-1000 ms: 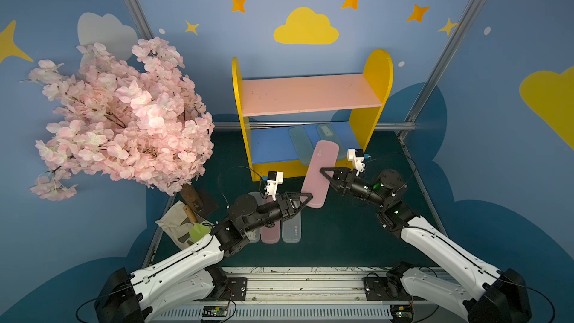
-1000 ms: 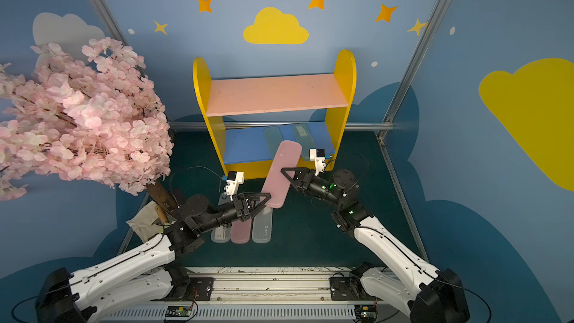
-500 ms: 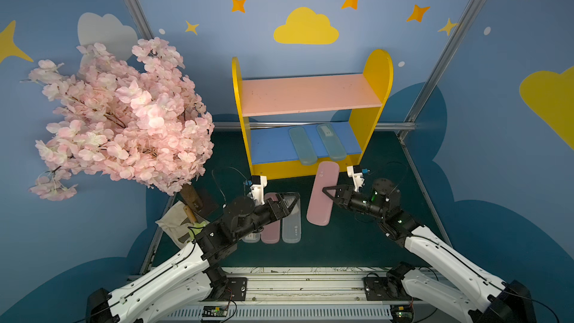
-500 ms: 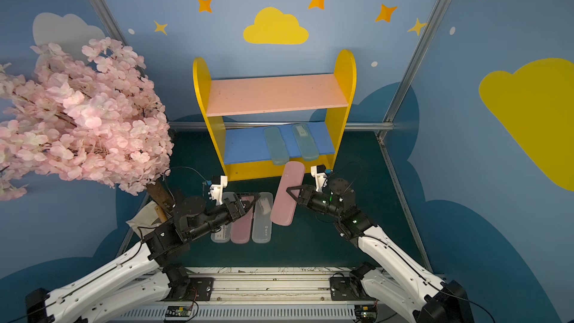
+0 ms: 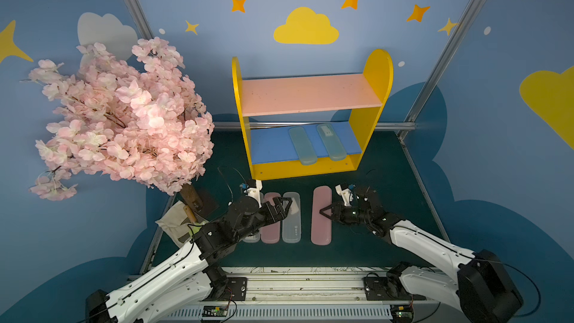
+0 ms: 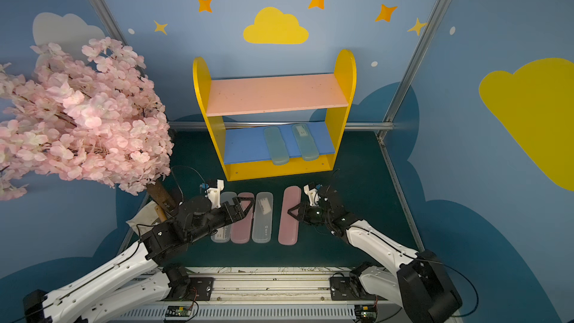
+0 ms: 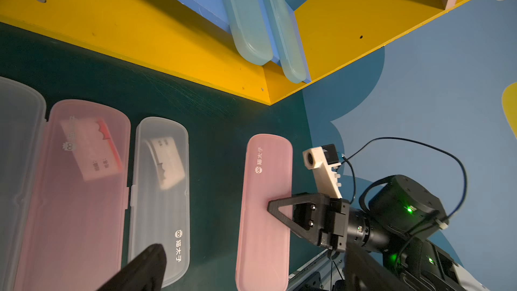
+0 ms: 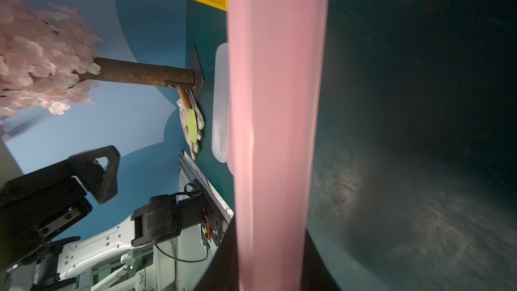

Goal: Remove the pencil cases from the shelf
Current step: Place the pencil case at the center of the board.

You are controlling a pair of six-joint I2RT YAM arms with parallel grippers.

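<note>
lying across shelf and bench are six cases, all long, slim, translucent plastic boxes with rounded ends: two teal, two pink, two frosted white. the one shelf [image 5: 377, 69] stands at the middle of the bench's [image 5: 388, 181] back edge; it has yellow round-topped sides, a pink board on top and a blue board below. on the blue board lie the left teal case [image 5: 302, 146] and the right teal case [image 5: 330, 142], side by side and apart, their near ends jutting past the board's front lip. the other four sit in a row between the shelf and the bench's front edge, each pointing at the shelf. from the left edge inward: the outer white case [image 5: 253, 239], mostly hidden under the left arm; the inner pink case [image 5: 271, 234] just beside it; the inner white case [image 5: 292, 228], a paper card showing through its lid; then, past a gap, the held pink case [image 5: 321, 228]. the right pincer [image 5: 324, 211] is clenched on this last case at its long edge near mid-length; whether the case rests on the bench i cannot tell. the left pincer [image 5: 284, 208] hangs released, jaws wide, above the inner pink and inner white cases.
</note>
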